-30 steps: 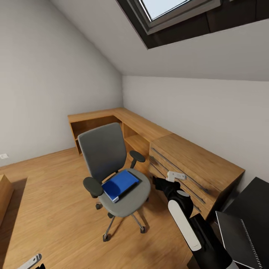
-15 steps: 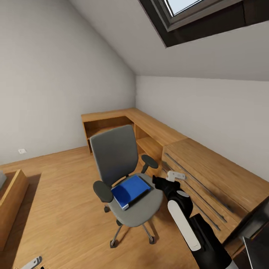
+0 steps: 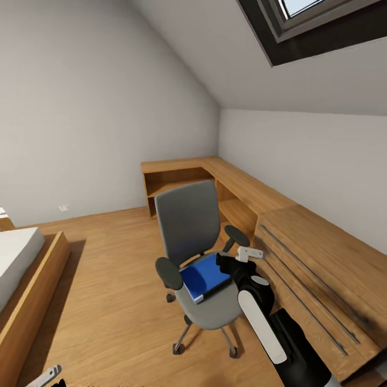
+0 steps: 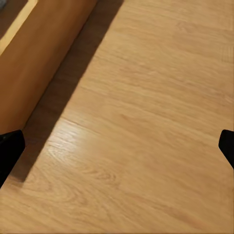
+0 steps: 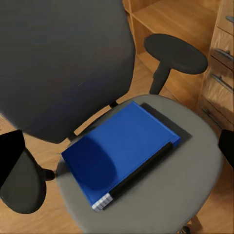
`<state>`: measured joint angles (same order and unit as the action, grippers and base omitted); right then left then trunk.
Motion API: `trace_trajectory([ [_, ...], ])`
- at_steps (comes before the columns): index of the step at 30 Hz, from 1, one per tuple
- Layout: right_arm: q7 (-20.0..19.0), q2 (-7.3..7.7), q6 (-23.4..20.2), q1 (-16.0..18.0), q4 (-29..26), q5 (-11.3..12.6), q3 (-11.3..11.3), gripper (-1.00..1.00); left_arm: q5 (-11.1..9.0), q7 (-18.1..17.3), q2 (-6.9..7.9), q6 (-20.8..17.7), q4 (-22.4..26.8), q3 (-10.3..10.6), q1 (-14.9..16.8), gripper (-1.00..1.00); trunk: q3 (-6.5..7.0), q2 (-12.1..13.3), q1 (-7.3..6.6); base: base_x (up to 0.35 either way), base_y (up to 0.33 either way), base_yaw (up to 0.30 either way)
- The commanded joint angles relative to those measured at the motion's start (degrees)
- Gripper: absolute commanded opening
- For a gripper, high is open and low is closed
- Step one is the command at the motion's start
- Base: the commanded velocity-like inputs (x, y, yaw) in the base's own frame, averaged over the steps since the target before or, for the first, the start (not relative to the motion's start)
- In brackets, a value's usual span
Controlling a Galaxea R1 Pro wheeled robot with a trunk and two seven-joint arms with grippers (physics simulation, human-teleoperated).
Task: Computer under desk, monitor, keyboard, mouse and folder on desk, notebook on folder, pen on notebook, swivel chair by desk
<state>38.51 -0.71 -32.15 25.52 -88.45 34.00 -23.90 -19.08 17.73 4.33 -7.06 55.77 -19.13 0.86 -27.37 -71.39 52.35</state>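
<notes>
A grey swivel chair (image 3: 191, 226) stands on the wooden floor in front of the L-shaped wooden desk (image 3: 242, 185). On its seat lies the blue folder (image 3: 207, 277), flat and slightly askew, with a dark spine along one edge. My right gripper (image 3: 223, 262) hovers just right of the folder, above the seat's edge. The right wrist view has the folder (image 5: 119, 151) between the two dark fingertips (image 5: 10, 156), which stand wide apart and open. My left gripper (image 4: 119, 148) hangs open over bare floor, holding nothing.
A drawer unit (image 3: 317, 274) with long metal handles joins the desk at the right, close to my right arm. A bed with a wooden frame (image 3: 32, 279) lies at the left. Open floor (image 3: 113, 301) stretches between bed and chair. The sloped ceiling holds a skylight (image 3: 322, 27).
The camera has turned left, so the whole picture slid right and the bed came into view. My right gripper now sits closer to the folder; the dark items at the far right dropped out of frame.
</notes>
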Motion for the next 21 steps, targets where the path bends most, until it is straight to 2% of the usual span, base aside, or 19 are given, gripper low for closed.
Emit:
trace_trajectory([
  [1,0.52,0.03,0.05,0.06,-0.09,0.46,-0.07,1.0,-0.44,0.22,-0.01,-0.25,0.36,0.03,0.02,1.0,-0.06,-0.04,0.0,0.001,0.0,0.206],
  [6,0.52,0.07,0.78,0.06,-0.1,0.46,-0.11,1.0,-0.51,0.12,-0.1,-0.26,1.5,0.15,0.02,1.0,-0.6,-1.24,0.66,0.0,0.0,0.053],
  [8,0.47,0.21,0.83,0.06,-0.13,0.49,-0.03,1.0,-0.52,0.19,-0.07,-0.6,1.6,1.24,0.02,1.0,-0.96,-2.04,1.1,0.0,0.0,0.002],
  [11,0.44,0.19,0.92,0.06,-0.09,0.59,-0.04,1.0,-0.54,0.28,-0.02,-1.05,3.06,1.84,0.02,1.0,-1.5,-3.25,1.76,0.0,0.0,0.0],
  [12,0.4,0.11,1.6,0.06,0.68,0.55,0.01,1.0,-0.59,0.41,-0.29,-3.62,7.39,2.17,0.02,1.0,-1.68,-3.65,1.98,0.0,0.0,0.0],
  [14,0.35,0.1,2.61,0.06,1.88,0.48,0.04,1.0,-0.6,0.43,-0.64,-5.99,9.64,2.26,0.02,1.0,-2.04,-4.45,2.42,0.0,0.0,0.0],
  [15,0.28,0.07,4.44,0.07,3.78,0.44,0.09,1.0,-0.6,0.49,-1.15,-9.02,12.19,2.32,0.02,1.0,-2.22,-4.85,2.64,0.0,0.0,0.0],
  [17,0.19,0.03,7.01,0.12,6.51,0.42,0.12,1.0,-0.61,0.59,-1.71,-12.23,14.91,2.39,0.02,1.0,-2.58,-5.65,3.08,0.0,0.0,0.0],
  [20,-0.23,-0.02,11.03,0.55,11.83,0.42,0.15,1.0,-0.63,0.75,-2.39,-16.49,18.76,2.58,0.02,1.0,-3.12,-6.86,3.74,0.0,0.0,0.0],
  [21,-0.95,-0.04,13.02,1.72,15.86,0.49,0.19,1.0,-0.65,0.82,-2.69,-18.62,20.84,2.68,0.07,1.0,-3.29,-7.26,3.96,0.0,0.0,0.0],
])
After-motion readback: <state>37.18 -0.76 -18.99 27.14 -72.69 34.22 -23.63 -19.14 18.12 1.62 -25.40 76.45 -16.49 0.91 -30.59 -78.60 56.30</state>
